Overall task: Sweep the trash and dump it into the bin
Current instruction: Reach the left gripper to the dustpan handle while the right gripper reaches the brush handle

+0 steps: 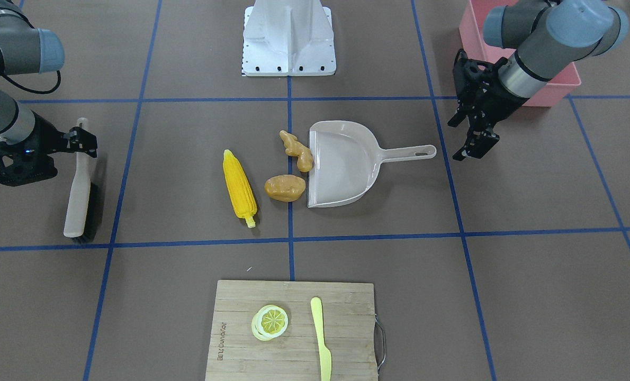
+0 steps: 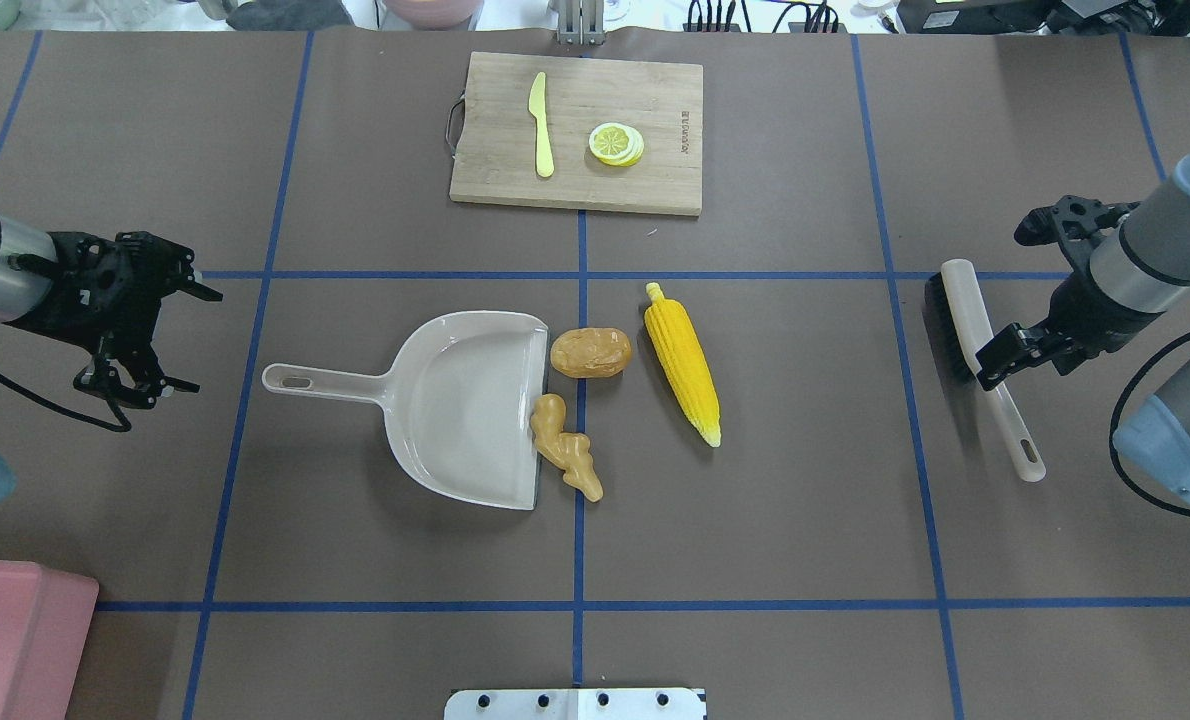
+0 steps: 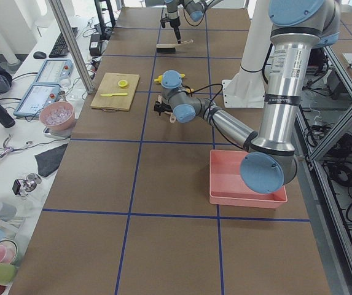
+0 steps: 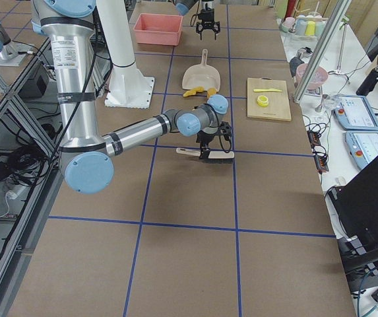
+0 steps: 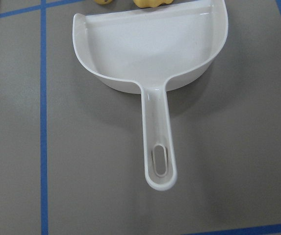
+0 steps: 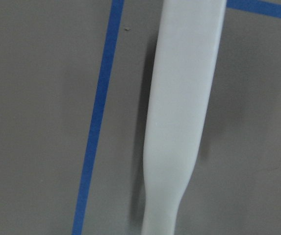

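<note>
The yellow corn cob (image 1: pixel 239 188) (image 2: pixel 683 362), the golden-brown potato (image 1: pixel 285 188) (image 2: pixel 591 352) and the knobbly tan ginger root (image 1: pixel 296 151) (image 2: pixel 565 460) lie at the open mouth of the beige dustpan (image 1: pixel 341 164) (image 2: pixel 465 400) (image 5: pixel 150 44). The pink bin (image 1: pixel 564 79) (image 2: pixel 15 630) stands near the robot's left side. My left gripper (image 1: pixel 458 140) (image 2: pixel 195 340) is open and empty, just beyond the dustpan's handle end. My right gripper (image 1: pixel 84 143) (image 2: pixel 1002 305) looks open and hangs over the handle of the brush (image 1: pixel 77 196) (image 2: pixel 975 330) (image 6: pixel 184 98), which lies on the table.
A wooden cutting board (image 1: pixel 347 328) (image 2: pixel 655 170) at the far edge carries a lemon slice (image 1: pixel 270 321) and a yellow knife (image 1: pixel 323 338). The robot's white base plate (image 1: pixel 288 47) is at the near edge. Blue tape lines cross the brown table.
</note>
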